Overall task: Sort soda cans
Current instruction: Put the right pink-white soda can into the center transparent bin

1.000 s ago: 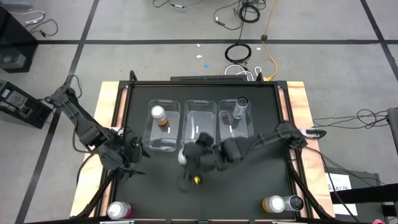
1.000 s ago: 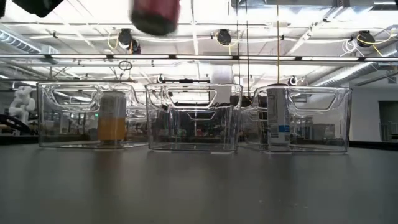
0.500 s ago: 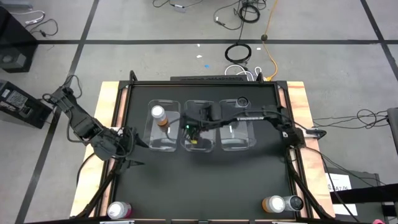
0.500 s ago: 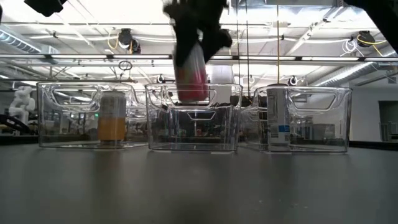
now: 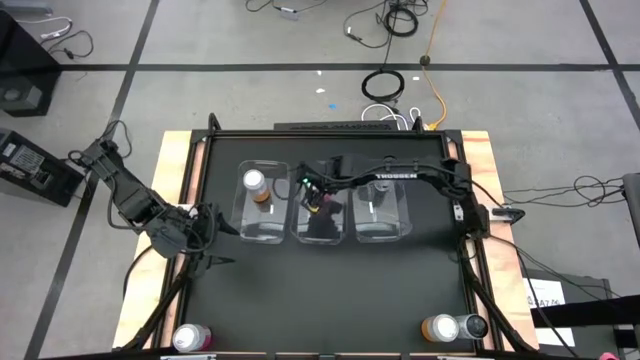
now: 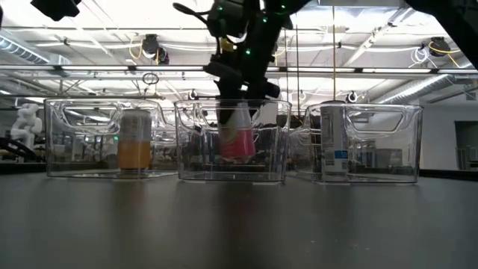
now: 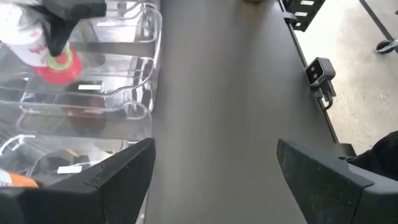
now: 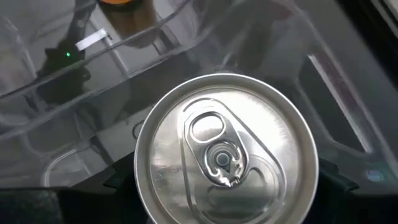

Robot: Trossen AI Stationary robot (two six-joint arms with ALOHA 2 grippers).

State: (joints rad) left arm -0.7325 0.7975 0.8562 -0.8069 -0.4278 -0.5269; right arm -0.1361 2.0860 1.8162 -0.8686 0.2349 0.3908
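Black worktop (image 5: 330,290) carries three clear bins (image 6: 231,142). Your right hand (image 6: 237,101) pinches the pink can (image 6: 237,138), tilted inside the middle bin. Your left hand (image 5: 205,228) waits spread beside the left bin, which holds an orange can (image 6: 135,140).

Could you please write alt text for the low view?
The right gripper lowers a tilted pink can into the middle clear bin. An orange can stands in the left bin, a grey can in the right.
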